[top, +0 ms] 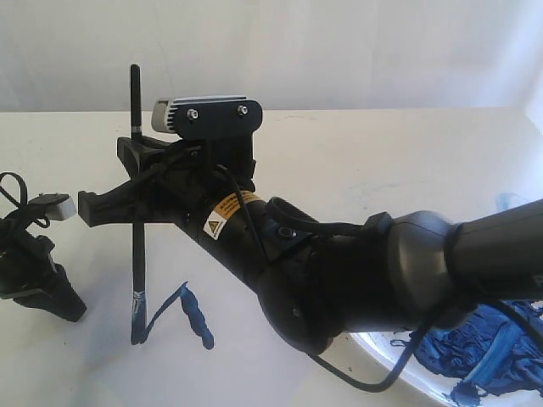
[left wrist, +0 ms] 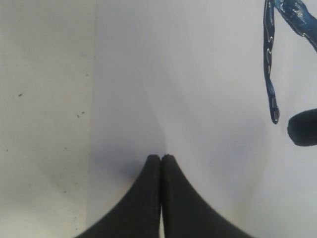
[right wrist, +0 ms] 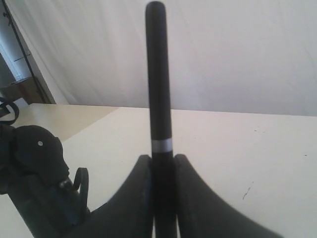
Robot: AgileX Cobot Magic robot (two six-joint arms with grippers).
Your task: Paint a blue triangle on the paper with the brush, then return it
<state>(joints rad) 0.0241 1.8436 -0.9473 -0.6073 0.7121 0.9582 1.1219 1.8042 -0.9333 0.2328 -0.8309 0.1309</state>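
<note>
— Right gripper (top: 134, 182) is up over the sheet, its two black fingers (right wrist: 133, 198) clamped on the long thin black-handled brush (top: 138, 271), see it?

— Got it. The handle stands nearly upright, top end poking well above the gripper, with a thin silver band (right wrist: 162, 145) showing just past the grip

— And the tip?

— Down at the pale white square paper (left wrist: 198, 74), right by the lower end of a thin blue line

— So the blue triangle (top: 193, 315), how does it look?

— Two dark-blue strokes: one thick and short, one thin, meeting at the top. The bottom is open between them

— What about the left gripper (top: 68, 305)?

— Its black fingers (left wrist: 143, 198) are shut flat against each other with nothing between them. The tips are low over the paper, just inside its edge, off to the left of the strokes. Whether they press on the sheet, I can't tell

— Anything else on the cream table (left wrist: 44, 99)?

— A white plate (top: 379, 360) smeared with blue paint, over on the right, well apart from the strokes and partly behind the big grey-black right arm (top: 407, 254) that reaches across
</note>
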